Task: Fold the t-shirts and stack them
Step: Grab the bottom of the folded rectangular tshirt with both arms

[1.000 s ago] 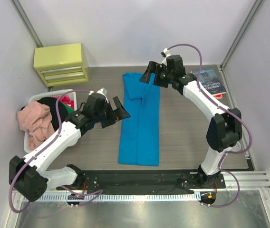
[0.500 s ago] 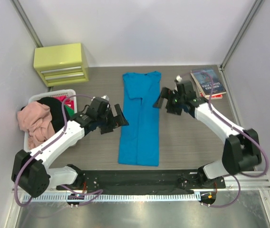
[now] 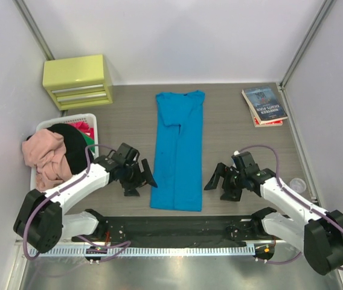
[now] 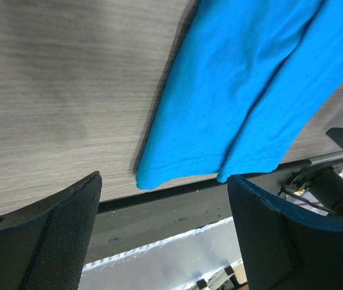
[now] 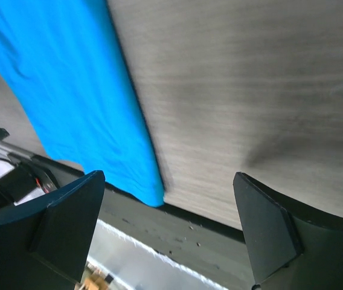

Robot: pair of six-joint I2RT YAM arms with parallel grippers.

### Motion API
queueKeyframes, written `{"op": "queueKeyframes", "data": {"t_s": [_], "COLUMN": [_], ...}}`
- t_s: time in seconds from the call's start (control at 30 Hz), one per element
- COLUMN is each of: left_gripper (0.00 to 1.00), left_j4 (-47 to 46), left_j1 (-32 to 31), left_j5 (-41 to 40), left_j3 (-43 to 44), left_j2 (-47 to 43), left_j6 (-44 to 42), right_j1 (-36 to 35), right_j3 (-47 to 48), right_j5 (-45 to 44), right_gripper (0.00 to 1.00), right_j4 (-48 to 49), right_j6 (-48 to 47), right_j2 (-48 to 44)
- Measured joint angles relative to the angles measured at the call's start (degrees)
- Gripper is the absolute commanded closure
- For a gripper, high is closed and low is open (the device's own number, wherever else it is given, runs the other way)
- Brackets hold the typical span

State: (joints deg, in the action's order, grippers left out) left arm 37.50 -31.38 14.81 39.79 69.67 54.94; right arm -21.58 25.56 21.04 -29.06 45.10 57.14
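Note:
A turquoise-blue t-shirt (image 3: 178,151) lies folded into a long narrow strip down the middle of the table, collar at the far end. My left gripper (image 3: 141,181) is open and empty just left of the shirt's near hem, which shows in the left wrist view (image 4: 232,103). My right gripper (image 3: 220,181) is open and empty just right of the near hem; the shirt's near corner shows in the right wrist view (image 5: 87,109). A pink shirt (image 3: 43,154) and a black one (image 3: 72,142) sit heaped in a white basket (image 3: 90,118) at the left.
A yellow-green drawer unit (image 3: 78,81) stands at the back left. Two books (image 3: 264,104) lie at the back right. A black strip and metal rail (image 3: 177,226) run along the near table edge. A small clear cup (image 3: 298,185) sits at the right edge.
The right arm has swung from the far end of the shirt, and the left from beside its middle, toward the near edge. Both grippers now sit beside the near hem, one on each side. The shirt has not moved.

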Motion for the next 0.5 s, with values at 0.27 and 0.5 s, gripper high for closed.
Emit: {"op": "queueKeyframes", "data": {"t_s": [0.27, 0.5], "left_gripper": [0.29, 0.36], "left_j4": [-1.70, -5.92], "left_j1": [-5.55, -5.68], "left_j5": [1.51, 1.79], "left_j3": [-7.43, -11.06], "left_j2": [-2.25, -3.85], "left_j6": [6.23, 9.75], "right_j1": [-7.96, -15.08], "right_j3": [-4.81, -6.58], "right_j5": [2.73, 1.77], "right_gripper": [0.18, 0.32], "right_j4": [3.21, 6.82], "right_j6": [7.15, 13.51], "right_j2": [-1.42, -1.51]}}
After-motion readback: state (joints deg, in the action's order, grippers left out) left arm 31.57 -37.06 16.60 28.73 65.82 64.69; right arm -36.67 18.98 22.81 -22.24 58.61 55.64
